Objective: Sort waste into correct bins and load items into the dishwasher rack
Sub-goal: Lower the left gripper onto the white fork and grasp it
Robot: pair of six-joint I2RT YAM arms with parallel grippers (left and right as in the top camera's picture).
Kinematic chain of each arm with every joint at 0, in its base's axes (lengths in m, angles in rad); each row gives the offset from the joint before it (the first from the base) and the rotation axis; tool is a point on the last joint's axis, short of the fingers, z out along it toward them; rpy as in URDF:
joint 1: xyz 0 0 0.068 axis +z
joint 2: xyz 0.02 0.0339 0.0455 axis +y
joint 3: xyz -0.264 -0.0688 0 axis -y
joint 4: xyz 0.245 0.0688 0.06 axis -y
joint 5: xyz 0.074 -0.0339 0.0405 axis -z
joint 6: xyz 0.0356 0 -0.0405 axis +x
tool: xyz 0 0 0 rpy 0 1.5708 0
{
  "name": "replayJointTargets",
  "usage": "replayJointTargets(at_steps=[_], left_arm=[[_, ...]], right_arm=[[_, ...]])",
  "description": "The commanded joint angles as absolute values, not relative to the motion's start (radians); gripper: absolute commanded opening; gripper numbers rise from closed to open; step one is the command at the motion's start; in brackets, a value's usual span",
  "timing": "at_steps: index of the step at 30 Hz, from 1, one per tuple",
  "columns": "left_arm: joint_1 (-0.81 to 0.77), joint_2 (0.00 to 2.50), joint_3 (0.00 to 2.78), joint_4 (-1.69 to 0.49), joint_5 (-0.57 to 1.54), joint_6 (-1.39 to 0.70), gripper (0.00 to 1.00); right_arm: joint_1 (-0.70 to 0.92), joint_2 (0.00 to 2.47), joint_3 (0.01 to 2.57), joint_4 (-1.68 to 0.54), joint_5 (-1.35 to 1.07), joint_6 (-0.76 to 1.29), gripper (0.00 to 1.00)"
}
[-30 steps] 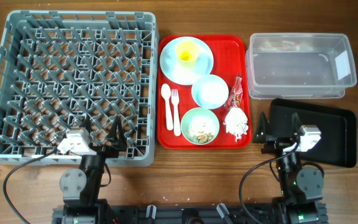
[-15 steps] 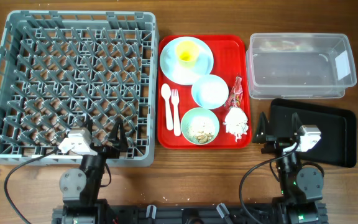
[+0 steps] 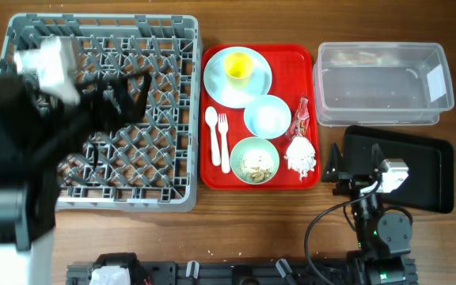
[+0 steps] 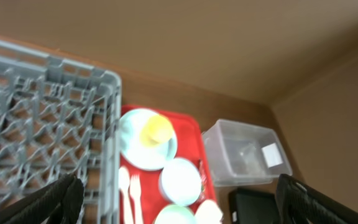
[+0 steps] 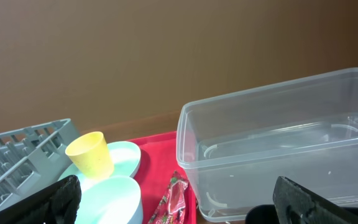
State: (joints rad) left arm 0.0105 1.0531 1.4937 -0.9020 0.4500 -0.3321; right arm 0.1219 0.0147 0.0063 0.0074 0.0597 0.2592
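The yellow cup point(image 3: 237, 66) stands upright on the blue plate point(image 3: 220, 89), beside the grey rack point(image 3: 172, 119).

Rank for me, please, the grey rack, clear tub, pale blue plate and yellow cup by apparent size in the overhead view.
Largest to smallest:
1. grey rack
2. clear tub
3. pale blue plate
4. yellow cup
No two look alike in size.

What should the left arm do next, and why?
Probably swing right toward the red tray and drop over the yellow cup: the left gripper hovers open and empty above the rack, while the cup stands on a plate on that tray.
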Motion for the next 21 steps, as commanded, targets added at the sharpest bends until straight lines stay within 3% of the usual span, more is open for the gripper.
replayJointTargets(at_steps=[1,3,4,5,8,12,19,21], left_arm=[[0.015,1.170,1.532,-0.961,0.693,-0.360,1.00],[-0.025,1.242,1.530,-1.066,0.695,-0.360,0.54],[-0.062,1.270,1.525,-1.108,0.627,-0.361,0.24],[-0.123,1.300,1.512,-1.132,0.520,-0.377,0.10],[-0.368,1.402,1.447,-1.127,0.178,-0.521,0.05],[-0.625,1.604,1.407,-1.051,-0.056,-0.583,0.13],[-0.663,1.902,1.407,-0.983,-0.098,-0.663,0.14],[-0.670,1.931,1.407,-0.982,-0.095,-0.663,0.08]], right_arm=[[0.126,0.010,0.006,0.012,0.051,0.251,1.00],[0.126,0.010,0.006,0.012,0.051,0.251,1.00],[0.126,0.010,0.006,0.012,0.051,0.251,1.00],[0.126,0.010,0.006,0.012,0.051,0.251,1.00],[0.126,0.010,0.006,0.012,0.051,0.251,1.00],[0.126,0.010,0.006,0.012,0.051,0.251,1.00],[0.126,0.010,0.006,0.012,0.051,0.252,1.00],[0.126,0.010,0.006,0.012,0.051,0.251,1.00]])
